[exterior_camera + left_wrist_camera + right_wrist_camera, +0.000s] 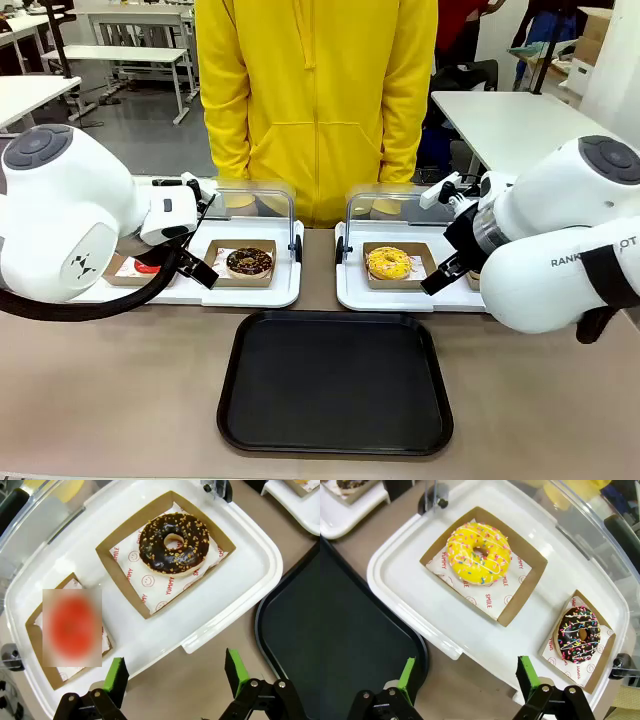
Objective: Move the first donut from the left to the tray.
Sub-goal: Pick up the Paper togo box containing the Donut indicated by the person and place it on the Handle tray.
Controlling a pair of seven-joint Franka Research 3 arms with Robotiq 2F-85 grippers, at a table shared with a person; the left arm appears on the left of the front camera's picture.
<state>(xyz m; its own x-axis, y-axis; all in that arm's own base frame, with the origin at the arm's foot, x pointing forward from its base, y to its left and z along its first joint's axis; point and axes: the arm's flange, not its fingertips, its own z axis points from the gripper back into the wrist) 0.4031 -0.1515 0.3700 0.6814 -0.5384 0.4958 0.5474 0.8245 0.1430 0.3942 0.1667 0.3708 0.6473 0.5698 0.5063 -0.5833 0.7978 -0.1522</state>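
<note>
The red donut lies in a brown cardboard holder at the left end of the left white tray; its surface is blurred. In the front view, a sliver of the red donut shows behind my left arm. My left gripper hovers open above that tray's near edge, to the right of the red donut, with nothing between its green pads. The black tray lies in the middle of the table in front of both white trays. My right gripper hangs open over the right white tray's near edge.
A chocolate donut with nuts sits in its holder beside the red one. The right white tray holds a yellow donut and a chocolate sprinkled donut. Clear lids stand raised behind both trays. A person in a yellow hoodie stands at the far side.
</note>
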